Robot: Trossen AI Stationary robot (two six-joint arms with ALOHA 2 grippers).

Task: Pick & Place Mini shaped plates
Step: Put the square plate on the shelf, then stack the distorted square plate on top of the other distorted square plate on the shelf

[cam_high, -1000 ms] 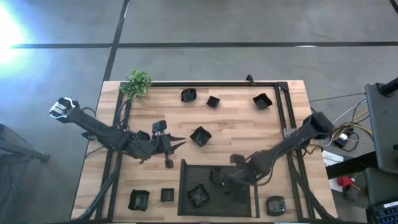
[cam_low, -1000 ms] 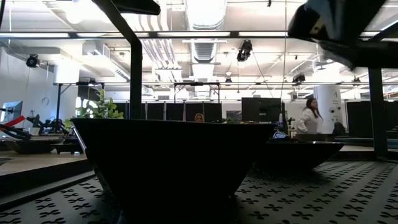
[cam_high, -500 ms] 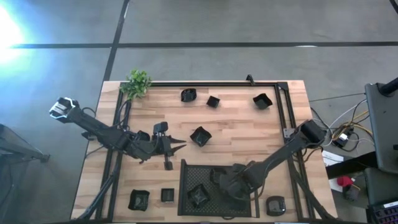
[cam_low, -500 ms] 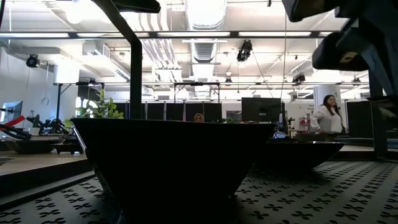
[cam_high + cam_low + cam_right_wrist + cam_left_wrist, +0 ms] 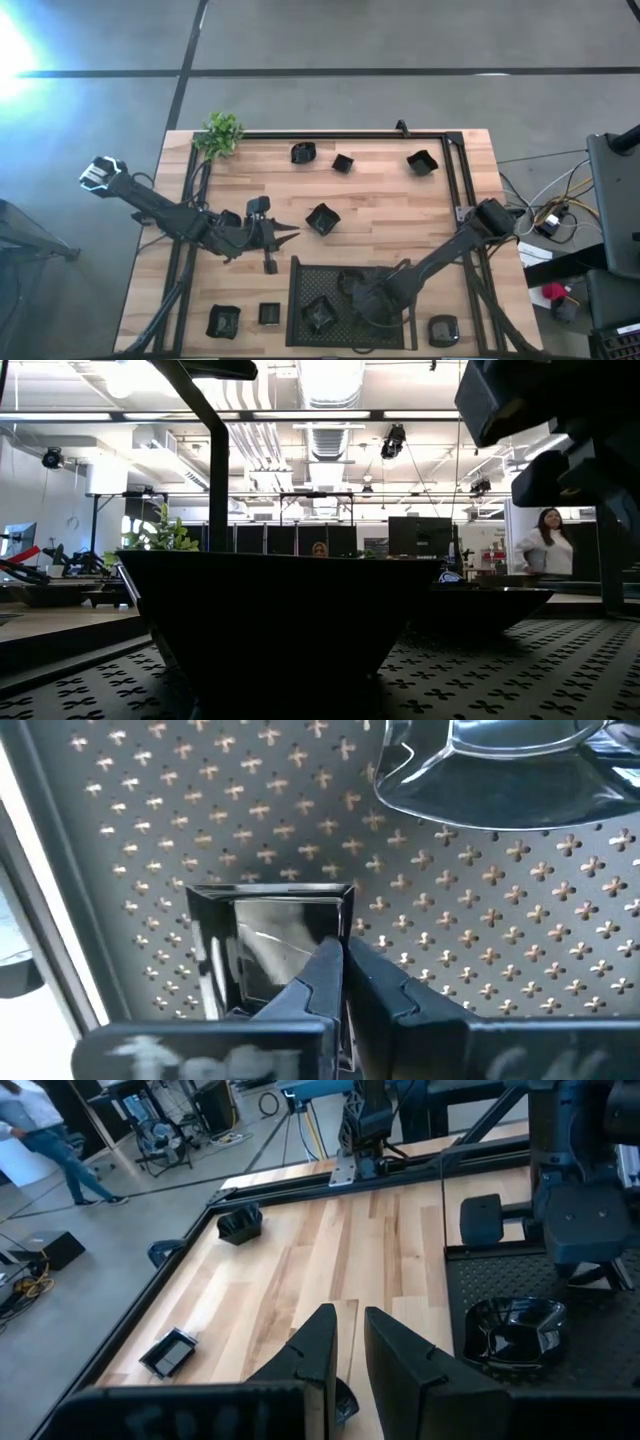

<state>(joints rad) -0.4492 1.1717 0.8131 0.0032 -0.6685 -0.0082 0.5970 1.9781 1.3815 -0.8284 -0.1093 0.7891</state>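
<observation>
My right gripper [image 5: 345, 975] points down over the black mesh tray [image 5: 340, 270] near the table's front edge and is shut on a square mini shaped plate [image 5: 265, 945]. Two other glossy plates lie in the tray, one of them [image 5: 500, 770] beside the held one; the low view shows one [image 5: 270, 620] resting on its base. My left gripper [image 5: 350, 1345] hovers level at mid-left, its fingers a narrow gap apart with nothing between them. It points toward a plate [image 5: 322, 218] on the wood. My right gripper pinches one side wall [image 5: 348, 915] of the square plate between its two fingers, coming from above and pointing down. The plate sits level, hollow side up, just over the mesh. Whether its base touches the tray I cannot tell.
Three plates [image 5: 343, 162] stand along the far edge, two [image 5: 222, 321] at the near left and one [image 5: 443, 328] at the near right. A small green plant [image 5: 222, 132] stands at the far left corner. A black frame [image 5: 455, 180] borders the table. A person walks in the room behind.
My right gripper has come down toward the tray and shifted toward the table's near edge, still shut on the square plate, which went down with it.
</observation>
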